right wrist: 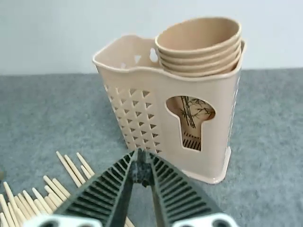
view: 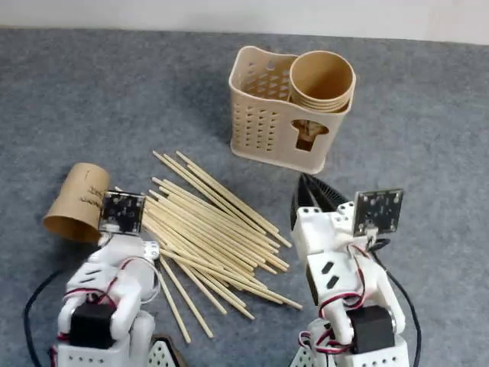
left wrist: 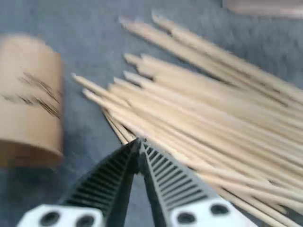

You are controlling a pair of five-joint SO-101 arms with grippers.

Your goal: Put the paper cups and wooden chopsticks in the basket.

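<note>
Looking down over the grey worktop (view: 428, 153), I see the basket (view: 267, 126) standing upright at the far side. A stack of paper cups (view: 322, 76) is nested in its compartment on the right arm's side. A loose cup (view: 76, 200) lies on its side just beside my left arm's wrist. The wooden chopsticks (view: 218, 229) lie fanned out on the worktop between the two arms, near the basket but apart from it. My left gripper (left wrist: 138, 142) is closed and empty, with its tips over the chopsticks' ends; I cannot tell whether they touch. My right gripper (right wrist: 140, 158) is also closed on nothing and points at the basket, short of its wall.
</note>
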